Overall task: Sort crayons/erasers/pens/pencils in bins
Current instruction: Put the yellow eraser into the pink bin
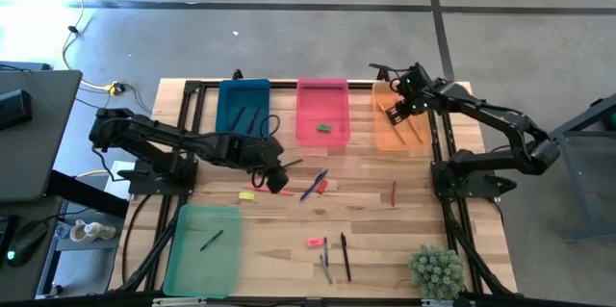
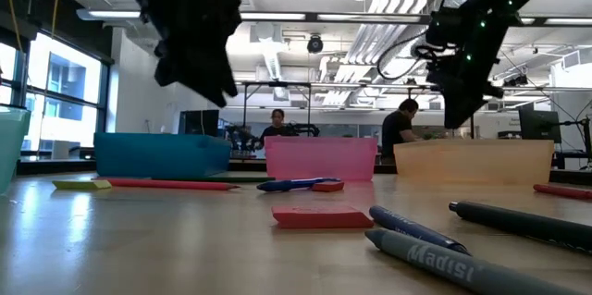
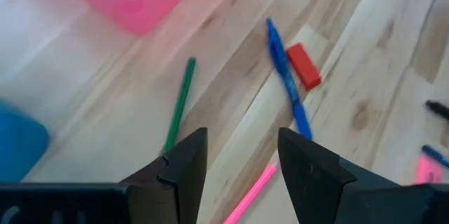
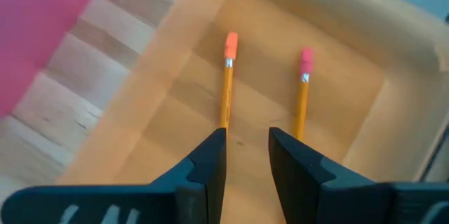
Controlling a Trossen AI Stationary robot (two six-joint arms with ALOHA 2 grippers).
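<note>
1. Nearest to the low camera we see two dark grey pens (image 2: 444, 263) lying on the bench (image 1: 375, 225), and a third dark pen (image 2: 518, 221) just behind them.
2. We find a flat pink eraser (image 2: 319, 216) a little farther on the bench, and beyond it a blue pen (image 2: 296, 184) touching a short red eraser (image 2: 328, 186).
3. We see a yellow eraser (image 1: 246, 194) beside a long pink pencil (image 2: 171, 184) near the middle of the bench.
4. Four bins stand at the edges: the blue bin (image 1: 243, 105), the pink bin (image 1: 321, 110) with a green eraser (image 1: 323, 127) inside, the orange bin (image 1: 395, 119), and the light green bin (image 1: 204, 247) with one dark stick inside.
5. Our right pincer (image 4: 245, 155) hangs over the orange bin; its fingers stand apart with nothing between them, and two orange pencils (image 4: 226, 83) lie in the bin below.
6. Our left pincer (image 3: 242, 157) hovers over the bench near the blue pen; its fingers are spread and hold nothing, with a green stick (image 3: 179, 104) lying beside.
7. We also see a small plant (image 1: 438, 270) at the bench corner.
</note>
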